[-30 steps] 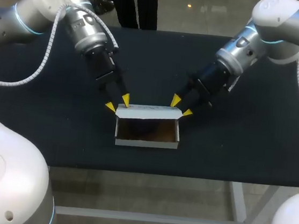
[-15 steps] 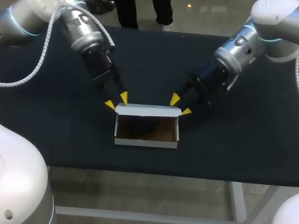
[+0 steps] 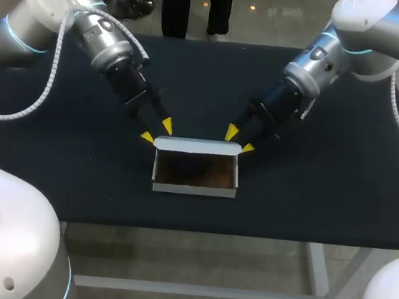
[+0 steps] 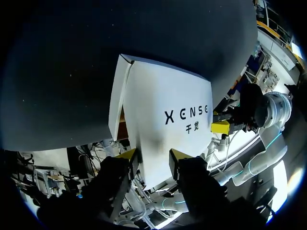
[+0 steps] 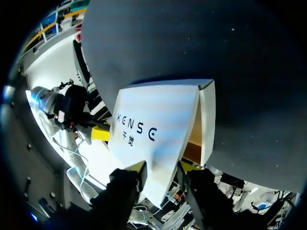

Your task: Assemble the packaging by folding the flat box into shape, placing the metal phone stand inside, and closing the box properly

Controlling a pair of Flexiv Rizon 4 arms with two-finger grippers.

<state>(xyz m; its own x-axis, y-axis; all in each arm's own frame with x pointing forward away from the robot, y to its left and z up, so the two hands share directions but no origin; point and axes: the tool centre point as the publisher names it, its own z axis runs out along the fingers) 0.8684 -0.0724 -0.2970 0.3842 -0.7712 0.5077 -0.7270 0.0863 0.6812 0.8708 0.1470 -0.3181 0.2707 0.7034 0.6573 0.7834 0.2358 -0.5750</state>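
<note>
Change: left arm has held almost still over the last 1 second, so its tips stay at the lid's left corner. The right arm, box and lid have hardly shifted.
Left gripper (image 3: 157, 132): at the box's far left corner, fingers apart, holding nothing. 1 tip is just outside the lid's left end and the other is just behind the lid. Its wrist view shows the lid's near corner lying between the 2 tips.
Right gripper (image 3: 239, 140): mirrors this at the far right corner, fingers apart, holding nothing. The lid's other corner lies between its 2 tips.
Box (image 3: 195, 189): white outside, brown inside, open on top. It rests on the table's middle, nearer the front edge, between the 2 grippers.
Lid (image 3: 198, 146): white flap raised along the box's far wall, not closed. Its printed face is turned toward both wrist cameras.
Stand (image 3: 183, 166): only a dark shape shows in the box's left half, too dim to make out.
Table (image 3: 325, 185): covered in dark cloth.
</note>
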